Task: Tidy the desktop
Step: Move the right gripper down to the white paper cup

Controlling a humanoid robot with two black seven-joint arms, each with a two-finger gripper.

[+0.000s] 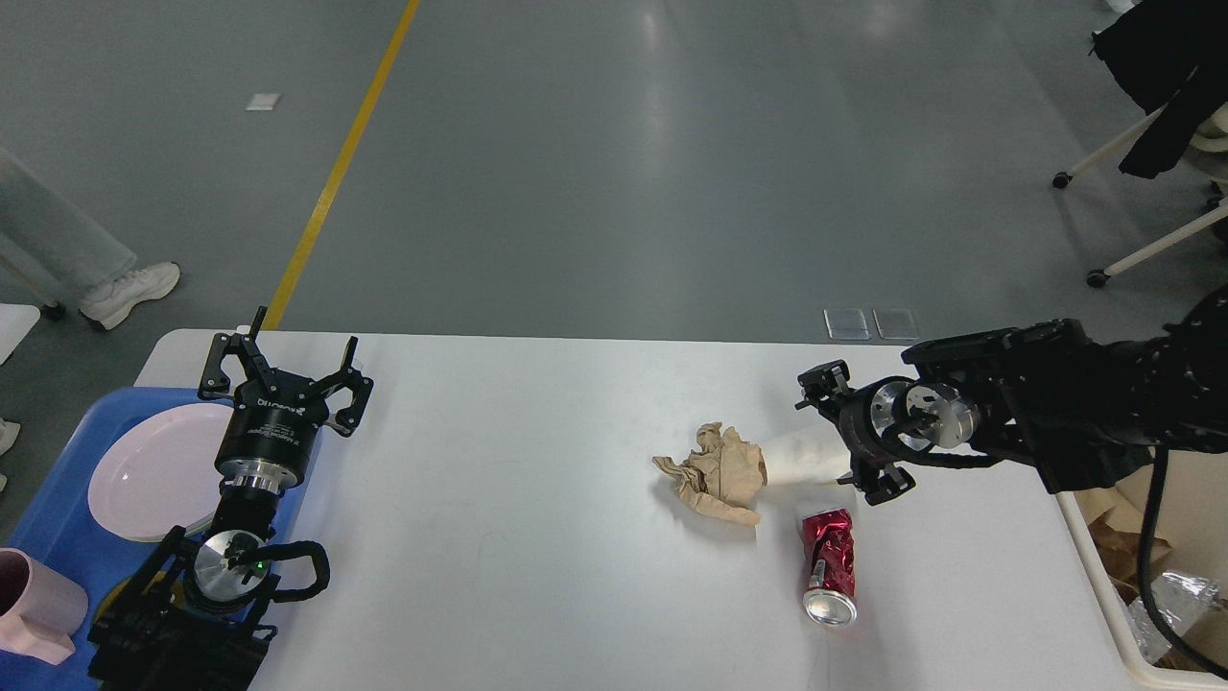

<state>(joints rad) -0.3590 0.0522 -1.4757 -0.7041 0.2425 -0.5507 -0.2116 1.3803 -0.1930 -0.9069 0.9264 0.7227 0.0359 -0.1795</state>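
Note:
The white desktop (518, 566) carries a crumpled brown paper wad (715, 473), a white paper cup (796, 458) lying on its side with its narrow end against the wad, and a crushed red can (829, 564) in front of them. My right gripper (844, 435) comes in from the right and is open, its fingers still above the cup's wide end. That wide end is hidden behind the gripper. My left gripper (286, 363) stands open and empty at the table's left, pointing away from me.
A blue tray (53, 523) at the left edge holds a white plate (144, 470) and a pink mug (34, 605). A cream bin (1118, 614) with brown paper and foil stands off the right edge. A person's shoe (129, 288) is on the floor at far left.

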